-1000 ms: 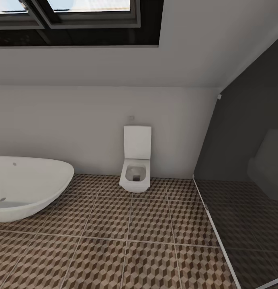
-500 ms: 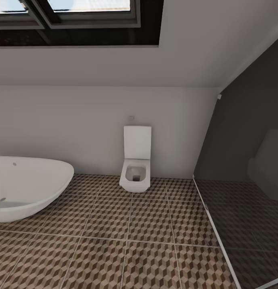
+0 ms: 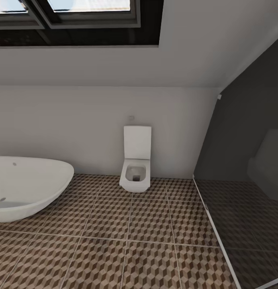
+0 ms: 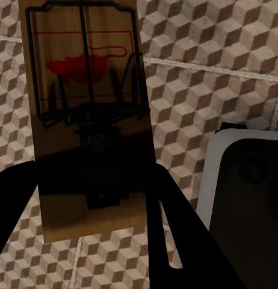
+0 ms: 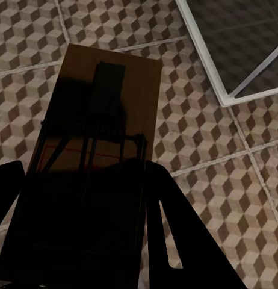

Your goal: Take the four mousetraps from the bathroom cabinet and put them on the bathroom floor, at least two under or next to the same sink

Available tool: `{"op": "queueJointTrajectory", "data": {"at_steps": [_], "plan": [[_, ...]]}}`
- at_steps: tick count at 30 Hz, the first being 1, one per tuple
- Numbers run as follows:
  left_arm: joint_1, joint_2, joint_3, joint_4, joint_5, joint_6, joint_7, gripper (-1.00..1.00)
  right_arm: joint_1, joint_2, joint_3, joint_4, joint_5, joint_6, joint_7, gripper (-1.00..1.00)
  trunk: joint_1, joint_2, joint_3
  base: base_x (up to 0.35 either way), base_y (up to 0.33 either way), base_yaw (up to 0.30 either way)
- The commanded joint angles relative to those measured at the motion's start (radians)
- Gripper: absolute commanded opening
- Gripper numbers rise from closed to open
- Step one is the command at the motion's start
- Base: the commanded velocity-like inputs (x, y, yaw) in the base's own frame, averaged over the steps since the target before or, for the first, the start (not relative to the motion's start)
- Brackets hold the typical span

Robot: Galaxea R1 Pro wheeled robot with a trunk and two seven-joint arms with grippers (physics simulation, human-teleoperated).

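A tan wooden mousetrap [image 4: 85,78] with a dark wire frame and a red spot is held flat in my left gripper [image 4: 85,180], which is shut on its near end above the bathroom floor [image 4: 193,90]. My right gripper [image 5: 82,174] is shut on a second mousetrap [image 5: 109,90], also held over the cube-patterned tiles [image 5: 205,198]. In the head view the bathroom floor [image 3: 127,241] spreads out ahead. The cabinet and the sink are out of view.
A white oval bathtub [image 3: 26,188] stands at the left and a square white toilet [image 3: 135,164] against the far wall. A dark glass partition [image 3: 243,180] with a pale floor rail [image 5: 205,54] closes off the right. A white-rimmed dark object [image 4: 247,180] sits under my left hand.
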Motion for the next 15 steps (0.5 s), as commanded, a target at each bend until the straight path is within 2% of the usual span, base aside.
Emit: {"op": "queueJointTrajectory", "data": {"at_steps": [1,15], "plan": [[-0.001,-0.001,-0.007,0.003,-0.002,-0.003,0.006,-1.00,-0.001,0.000,0.009,0.000,-0.002,-0.002,-0.009,-1.00,0.001,-0.002,-0.002,0.000,0.000,0.000],[-0.001,-0.001,-0.007,0.003,-0.002,-0.003,0.006,-1.00,-0.001,0.000,0.009,-0.001,-0.002,-0.002,-0.009,-1.00,0.001,-0.002,-0.002,0.000,0.000,0.000]]}}
